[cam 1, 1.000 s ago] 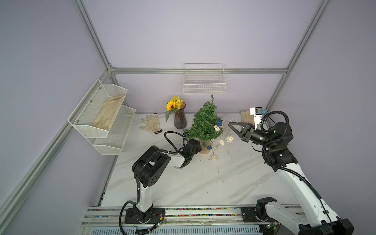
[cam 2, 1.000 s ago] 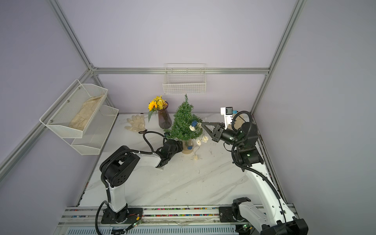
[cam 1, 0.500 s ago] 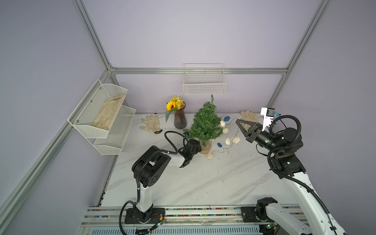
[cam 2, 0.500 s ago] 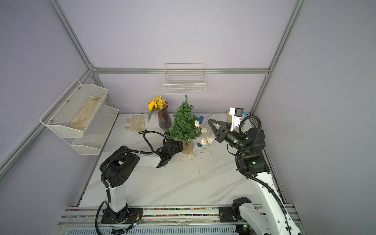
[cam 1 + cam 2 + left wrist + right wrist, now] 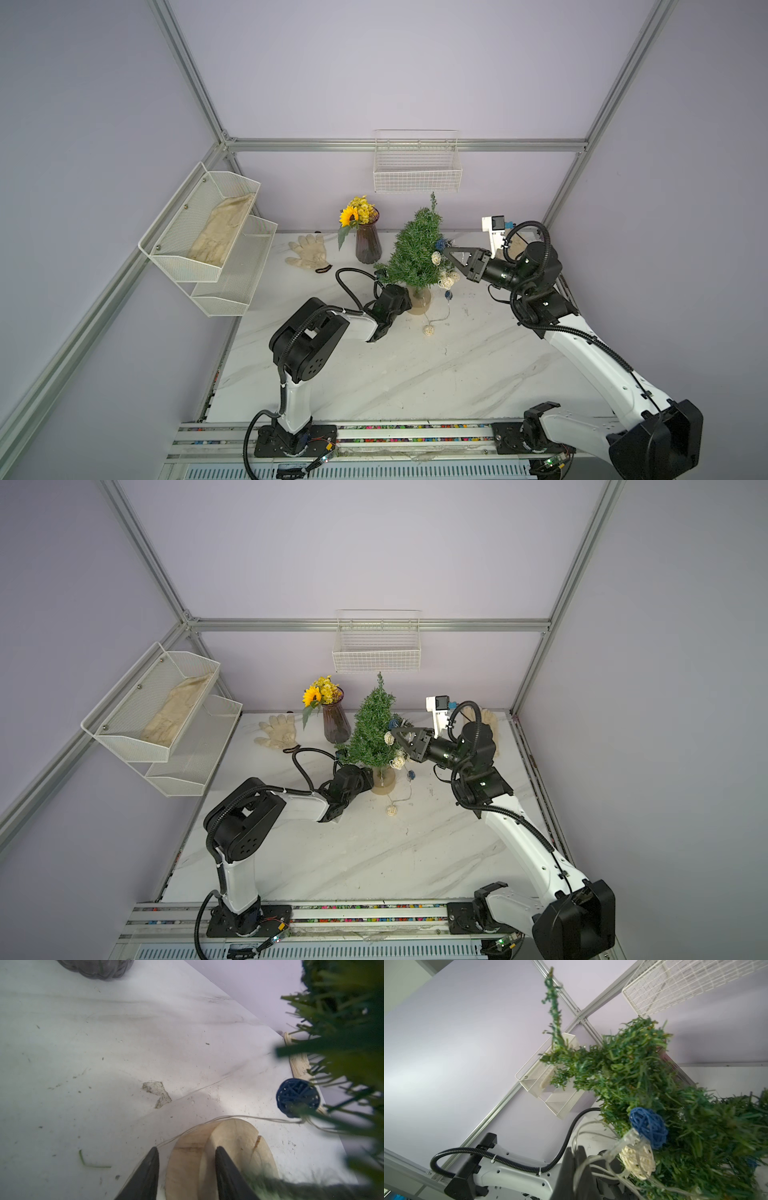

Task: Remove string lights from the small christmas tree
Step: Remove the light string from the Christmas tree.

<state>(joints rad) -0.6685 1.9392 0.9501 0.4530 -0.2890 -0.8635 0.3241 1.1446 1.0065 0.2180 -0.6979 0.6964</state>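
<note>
Right wrist view: right gripper (image 5: 575,1151) fingers clamp the string lights (image 5: 636,1162) wire between them.

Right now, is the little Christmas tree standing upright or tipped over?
Upright: the small christmas tree stands on its round tan base, tip pointing up.

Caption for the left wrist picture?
Left gripper at the tan base of the small christmas tree, string lights trailing past.
</note>
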